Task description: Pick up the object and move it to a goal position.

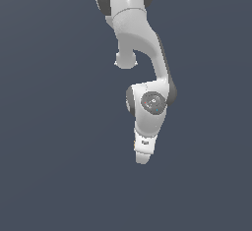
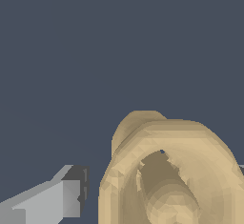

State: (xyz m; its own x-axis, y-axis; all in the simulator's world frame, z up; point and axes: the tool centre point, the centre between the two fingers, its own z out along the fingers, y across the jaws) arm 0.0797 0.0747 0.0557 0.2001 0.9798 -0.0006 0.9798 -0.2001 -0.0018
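Beside one grey finger (image 2: pixel 52 201) — a tan spool (image 2: pixel 171 170) (faceted, recessed)

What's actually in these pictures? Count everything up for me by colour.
White and grey: 1, the robot arm with its pincer.
Tan-yellow: 1, the round spool piece, seen only in the wrist view, between the pincer's fingers.
Total: 2.
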